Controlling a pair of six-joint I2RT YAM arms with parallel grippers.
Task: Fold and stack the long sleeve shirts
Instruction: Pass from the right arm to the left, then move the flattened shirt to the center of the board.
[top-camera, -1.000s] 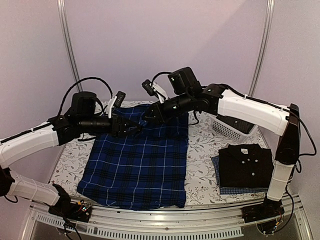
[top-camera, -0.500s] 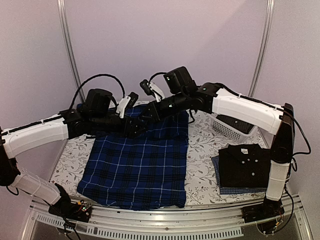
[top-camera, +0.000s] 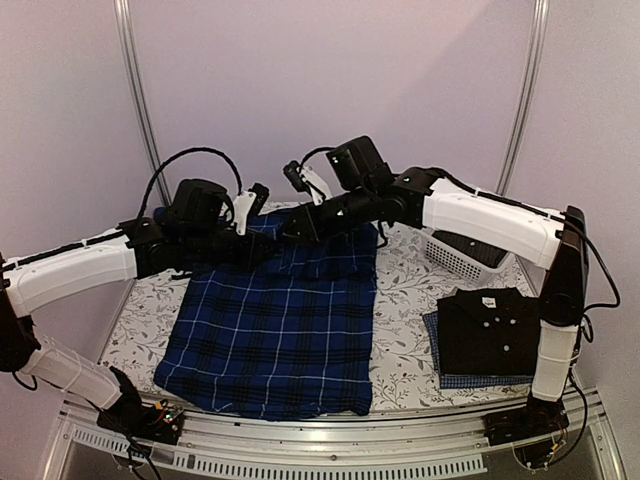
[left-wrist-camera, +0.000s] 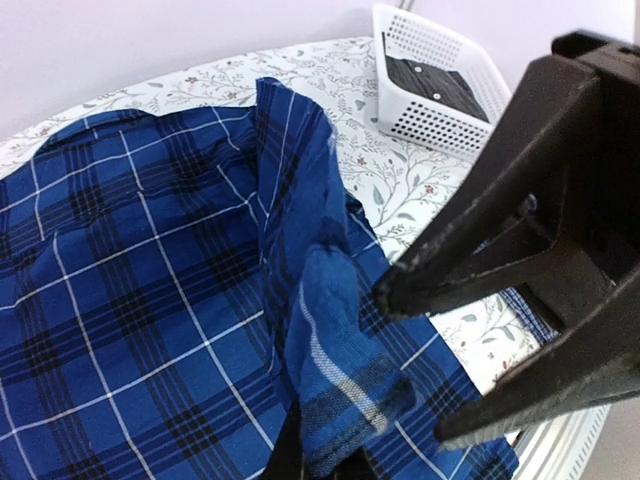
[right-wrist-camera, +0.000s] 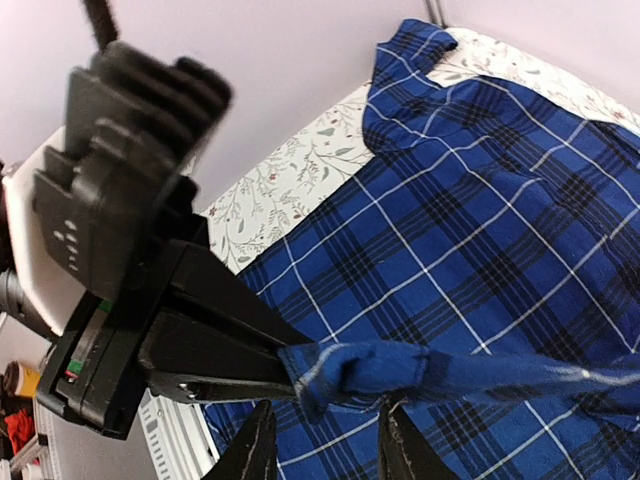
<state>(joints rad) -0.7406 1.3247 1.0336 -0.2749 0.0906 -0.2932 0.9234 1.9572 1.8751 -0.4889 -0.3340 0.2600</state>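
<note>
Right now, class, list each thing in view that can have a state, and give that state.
plaid shirt: on table, sleeve end raised.
check shirt: folded, bottom of stack.
black shirt: folded, atop check shirt.
basket: upright, dark garment inside.
left gripper: shut on plaid shirt.
right gripper: open.

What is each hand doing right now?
Left hand: closed on the blue plaid shirt.
Right hand: open, letting go of the blue plaid shirt.

walls: plain lilac | poles: two metal uprights | table: floral-patterned top
</note>
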